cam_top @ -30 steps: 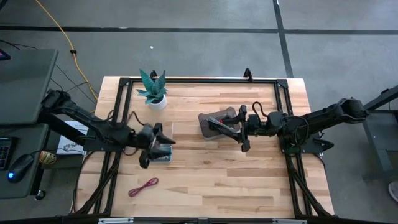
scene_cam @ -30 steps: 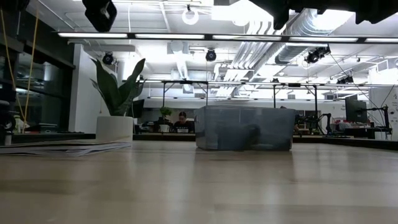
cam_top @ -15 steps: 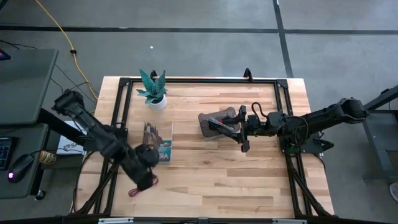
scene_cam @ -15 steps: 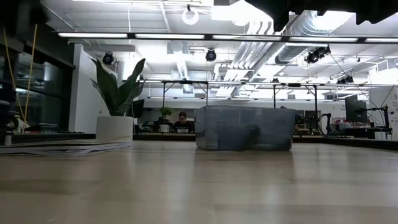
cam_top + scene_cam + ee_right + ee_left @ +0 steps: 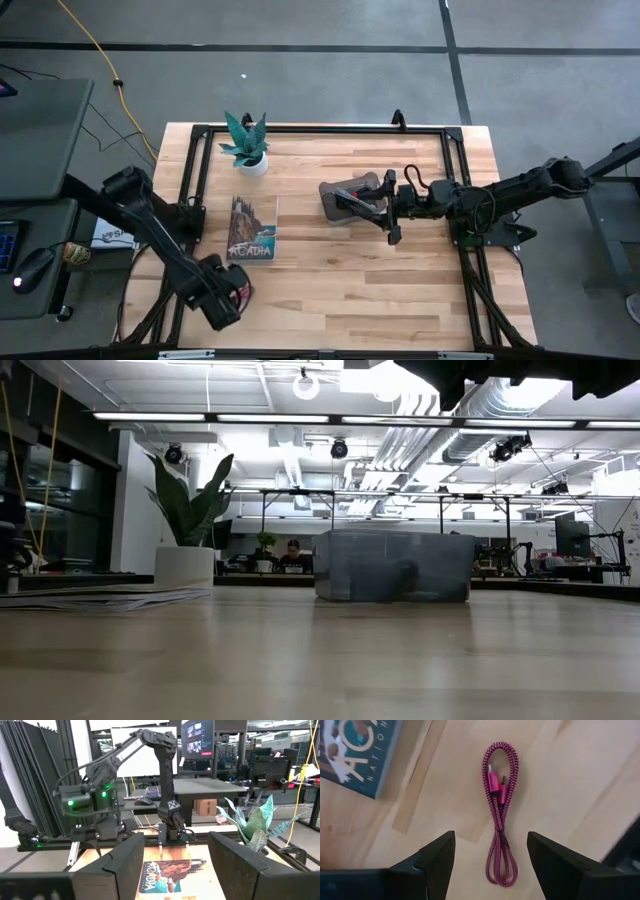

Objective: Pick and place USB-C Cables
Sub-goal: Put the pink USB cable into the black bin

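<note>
Poised above the near-left part of the wooden table (image 5: 400, 290), the left gripper (image 5: 490, 857) has its two dark fingers (image 5: 437, 852) spread wide, holding nothing. Between those fingers, flat on the wood, lies a folded red-and-black braided USB-C cable (image 5: 499, 815), doubled into a long narrow loop with its two pink-sleeved plugs side by side near one end. From overhead only a sliver of this cable (image 5: 243, 294) shows past the arm, close to the table's near-left corner.

Just beyond the cable lies a paperback book with a teal cover marked ACADIA (image 5: 253, 229), flat on the table. Farther back on the left stands a small green plant in a white pot (image 5: 246, 146).

Right of centre sits a grey translucent plastic bin (image 5: 350, 198), with dark contents that cannot be made out. The right gripper (image 5: 390, 212) is held level, high above the bin, its fingers parted and empty. Across the room behind the table, a person (image 5: 293, 555) sits at a desk.
</note>
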{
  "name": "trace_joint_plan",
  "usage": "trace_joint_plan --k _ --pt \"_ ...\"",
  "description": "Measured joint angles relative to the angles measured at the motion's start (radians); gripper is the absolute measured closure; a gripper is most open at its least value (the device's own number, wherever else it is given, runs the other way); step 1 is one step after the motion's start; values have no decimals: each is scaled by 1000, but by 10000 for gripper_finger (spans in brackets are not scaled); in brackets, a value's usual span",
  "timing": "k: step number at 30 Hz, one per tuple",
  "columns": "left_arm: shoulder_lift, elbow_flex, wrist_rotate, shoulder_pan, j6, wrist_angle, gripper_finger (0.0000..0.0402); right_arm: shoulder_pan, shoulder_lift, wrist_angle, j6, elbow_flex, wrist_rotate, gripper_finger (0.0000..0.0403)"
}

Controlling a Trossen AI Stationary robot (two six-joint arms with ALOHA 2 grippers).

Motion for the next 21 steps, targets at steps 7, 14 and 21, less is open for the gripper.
trace_joint_plan --k 7,14,21 --pt "114 0 50 -2 -6 43 172 0 0 -8 0 0 0 192" --pt "210 0 105 -2 1 81 172 0 0 -22 0 0 0 192" --pt "241 1 107 -1 23 131 172 0 0 -22 0 0 0 192"
